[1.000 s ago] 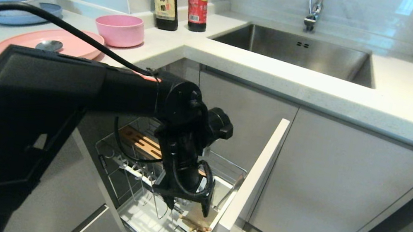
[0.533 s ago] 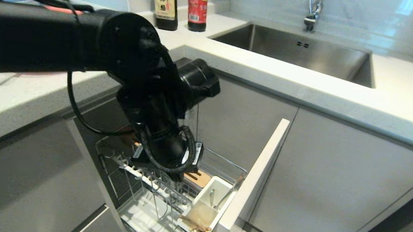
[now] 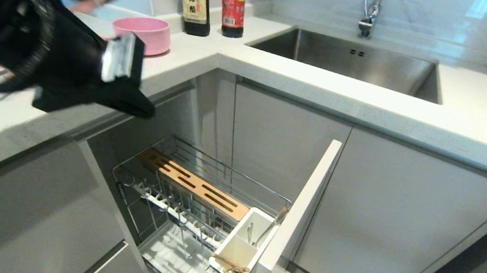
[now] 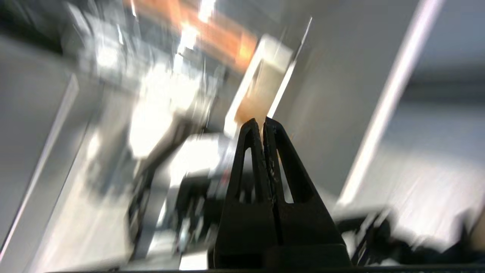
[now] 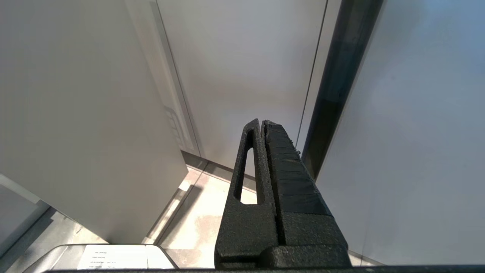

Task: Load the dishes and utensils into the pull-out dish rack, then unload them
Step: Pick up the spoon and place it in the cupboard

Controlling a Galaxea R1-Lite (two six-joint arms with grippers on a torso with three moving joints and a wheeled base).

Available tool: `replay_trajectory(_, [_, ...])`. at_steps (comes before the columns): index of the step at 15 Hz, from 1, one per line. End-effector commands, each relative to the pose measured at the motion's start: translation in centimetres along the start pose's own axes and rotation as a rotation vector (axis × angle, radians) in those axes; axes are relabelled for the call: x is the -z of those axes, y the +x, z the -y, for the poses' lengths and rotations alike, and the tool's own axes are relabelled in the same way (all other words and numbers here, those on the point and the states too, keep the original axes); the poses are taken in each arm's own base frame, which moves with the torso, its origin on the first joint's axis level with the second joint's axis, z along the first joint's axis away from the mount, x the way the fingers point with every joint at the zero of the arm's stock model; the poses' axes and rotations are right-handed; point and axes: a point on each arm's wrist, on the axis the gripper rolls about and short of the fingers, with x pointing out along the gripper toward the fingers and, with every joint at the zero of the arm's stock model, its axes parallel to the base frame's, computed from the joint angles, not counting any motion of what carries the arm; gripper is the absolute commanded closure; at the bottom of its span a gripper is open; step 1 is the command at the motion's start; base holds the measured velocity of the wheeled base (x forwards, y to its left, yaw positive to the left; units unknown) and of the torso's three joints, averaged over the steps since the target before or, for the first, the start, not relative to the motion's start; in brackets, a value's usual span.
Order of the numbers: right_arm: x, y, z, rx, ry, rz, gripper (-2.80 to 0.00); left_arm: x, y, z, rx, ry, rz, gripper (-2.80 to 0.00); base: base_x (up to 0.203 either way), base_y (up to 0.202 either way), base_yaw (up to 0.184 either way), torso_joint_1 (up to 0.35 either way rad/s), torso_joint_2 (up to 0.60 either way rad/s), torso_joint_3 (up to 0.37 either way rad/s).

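While your left end effector (image 4: 262,125) hangs pinched empty above the table's front edge, one chrome wire rack (image 3: 193,197) carries one slotted bamboo strip (image 3: 195,186); two wooden chopsticks (image 3: 229,266) cross its white plastic cup (image 3: 238,249). One matte pink bowl (image 3: 143,33) sits near the table's back edge.

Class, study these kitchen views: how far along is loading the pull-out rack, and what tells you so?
Done: the chopsticks lie in the white cup of the open rack. In hand: nothing; the left gripper is shut and empty, up by the counter. Left: the pink bowl sits on the counter; the plate and spoon are hidden behind the arm. The right gripper is parked, shut.
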Motion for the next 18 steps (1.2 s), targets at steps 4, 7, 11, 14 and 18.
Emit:
replay_trajectory(4, [0.0,0.0,0.0,0.0,0.0,-0.001,0.0,-2.4,-9.9,-7.2,-0.126,-0.167,0.501,0.0,0.0,0.0,0.0,0.0,0.0,0.0])
replay_trajectory(7, [0.0,0.0,0.0,0.0,0.0,-0.001,0.0,-3.2,-12.5,-10.3,-0.364,-0.198,0.691,0.0,0.0,0.0,0.0,0.0,0.0,0.0])
replay_trajectory(11, [0.0,0.0,0.0,0.0,0.0,-0.001,0.0,-2.7,-14.9,-13.2,-0.551,-0.153,0.728,0.0,0.0,0.0,0.0,0.0,0.0,0.0])
replay_trajectory(14, [0.0,0.0,0.0,0.0,0.0,-0.001,0.0,-2.7,-14.8,-15.0,-0.502,-0.029,0.616,0.0,0.0,0.0,0.0,0.0,0.0,0.0])
replay_trajectory(18, [0.0,0.0,0.0,0.0,0.0,-0.001,0.0,-3.8,-12.0,-18.2,-0.526,0.058,0.413,0.0,0.0,0.0,0.0,0.0,0.0,0.0])
